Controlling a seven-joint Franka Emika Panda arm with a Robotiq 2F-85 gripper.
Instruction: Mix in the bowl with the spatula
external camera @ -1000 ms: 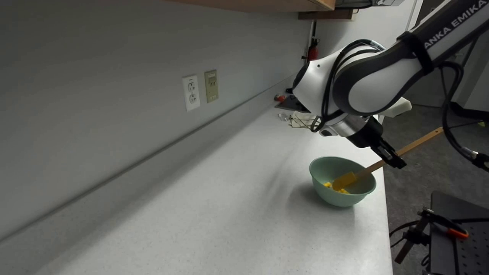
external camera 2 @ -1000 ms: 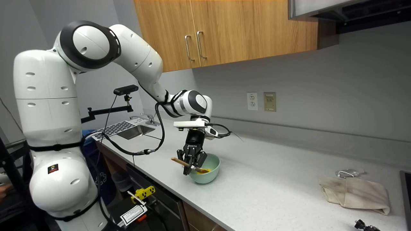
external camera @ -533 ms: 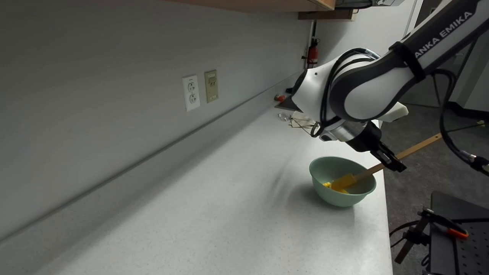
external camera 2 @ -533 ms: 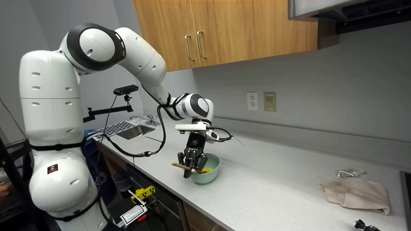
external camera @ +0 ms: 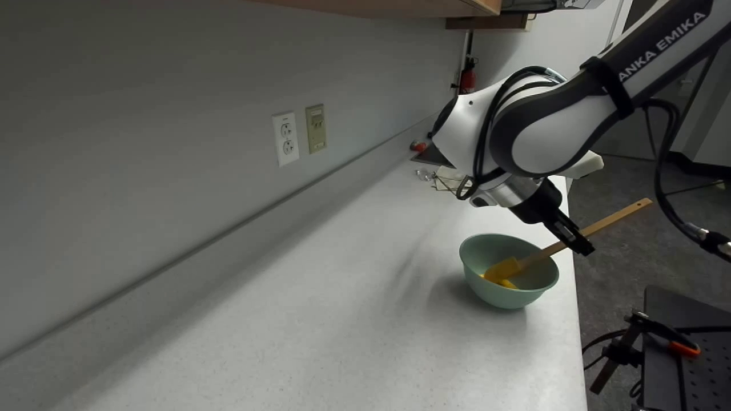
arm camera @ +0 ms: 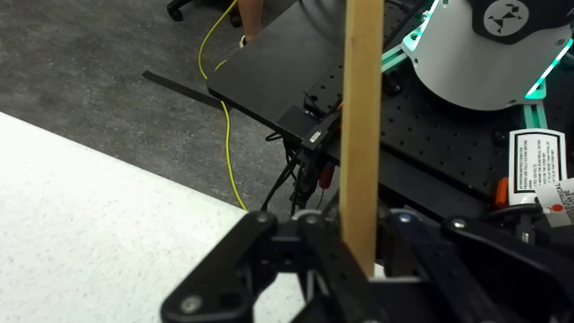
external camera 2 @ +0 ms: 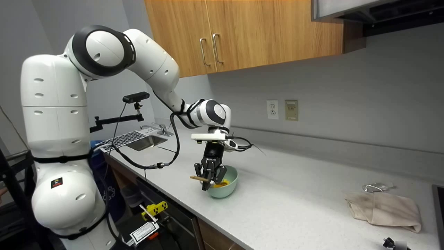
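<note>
Spatula (external camera: 545,253) is right in the gripper (external camera: 582,246), held on a slant partway along its wooden handle (arm camera: 361,134). The jaws are drawn in tight, with pretty much just the stick between the 2 fingers. In the wrist view the handle runs from between them up to the top, though the actual contact is partly hidden.

In an exterior view the yellow-orange head (external camera: 502,269) is lower than the gripper and to its left, down inside the bowl (external camera: 505,298). The free end of the handle pokes up and out to the right, on the far side of the fingers from the bowl. The head's in among some yellow bits (external camera: 507,283), but can't tell if it touches the bottom. Same deal with the handle where it crosses the rim.

Bowl's upright on the pale counter (external camera: 320,319), close to the right edge from that angle, with the fingertips just right of the rim and a bit above it.

In an exterior view the arm (external camera 2: 152,62) comes in from the left, and the gripper is over the bowl's left side. Well off to the right, nearer the camera, there's a beige cloth (external camera 2: 383,211).
</note>
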